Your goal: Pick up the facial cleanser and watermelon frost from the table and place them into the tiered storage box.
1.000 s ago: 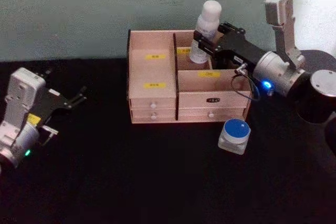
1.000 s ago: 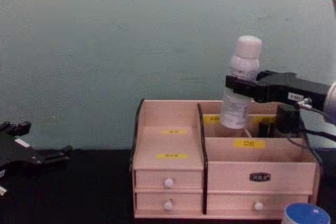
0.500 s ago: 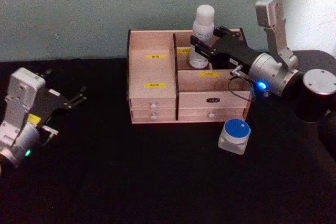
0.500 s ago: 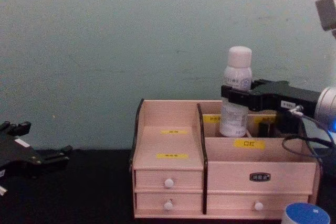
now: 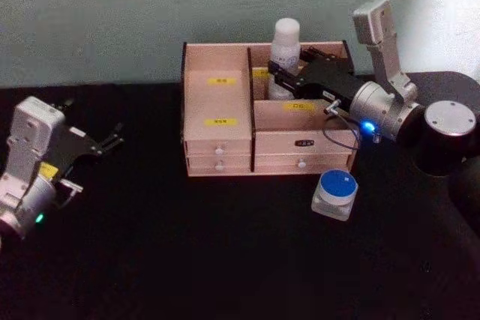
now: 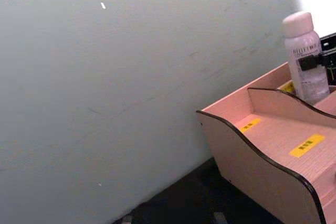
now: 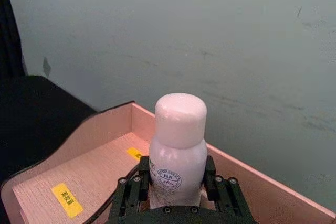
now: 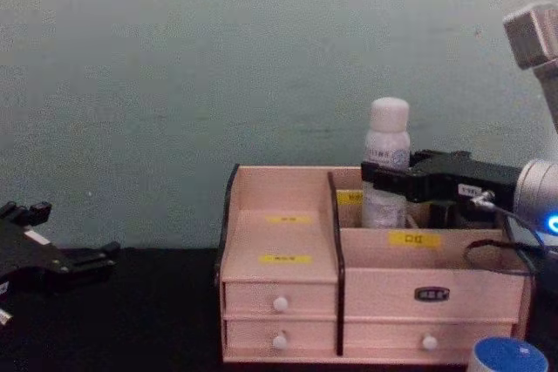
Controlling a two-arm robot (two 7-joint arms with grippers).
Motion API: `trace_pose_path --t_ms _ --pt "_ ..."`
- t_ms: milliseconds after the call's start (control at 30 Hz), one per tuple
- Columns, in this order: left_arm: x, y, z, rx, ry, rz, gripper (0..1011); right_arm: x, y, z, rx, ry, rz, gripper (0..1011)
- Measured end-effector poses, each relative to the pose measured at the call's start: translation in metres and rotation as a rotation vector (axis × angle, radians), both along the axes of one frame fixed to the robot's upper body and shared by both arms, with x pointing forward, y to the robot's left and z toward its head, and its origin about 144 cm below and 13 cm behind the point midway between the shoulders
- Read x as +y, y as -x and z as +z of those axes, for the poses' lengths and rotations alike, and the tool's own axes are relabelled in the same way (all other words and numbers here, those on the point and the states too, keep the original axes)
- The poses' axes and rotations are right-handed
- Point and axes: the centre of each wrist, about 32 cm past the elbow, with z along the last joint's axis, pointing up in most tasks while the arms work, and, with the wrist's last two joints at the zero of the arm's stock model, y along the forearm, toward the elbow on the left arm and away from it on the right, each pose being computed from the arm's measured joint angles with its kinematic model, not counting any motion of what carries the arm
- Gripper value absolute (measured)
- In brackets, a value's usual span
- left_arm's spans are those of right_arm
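One hazard: the facial cleanser, clenched by the right gripper in the tiered storage box, may be toppled if snagged on release; the left gripper is parked at left, jaws parted.

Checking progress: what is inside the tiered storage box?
The facial cleanser is in the rear right compartment of the tiered storage box, held by the right gripper. Its base and the drawers' contents are hidden. The left gripper idles aside.
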Motion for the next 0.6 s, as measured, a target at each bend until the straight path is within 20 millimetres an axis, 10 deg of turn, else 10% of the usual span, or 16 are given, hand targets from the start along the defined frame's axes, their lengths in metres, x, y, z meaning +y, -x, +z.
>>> trace_pose_path --t_ms 600 --pt "0.0000 0.0000 0.0000 0.000 0.000 0.000 1001 0.0012 -0.0006 -0.0055 0.039 0.041 -0.014 594"
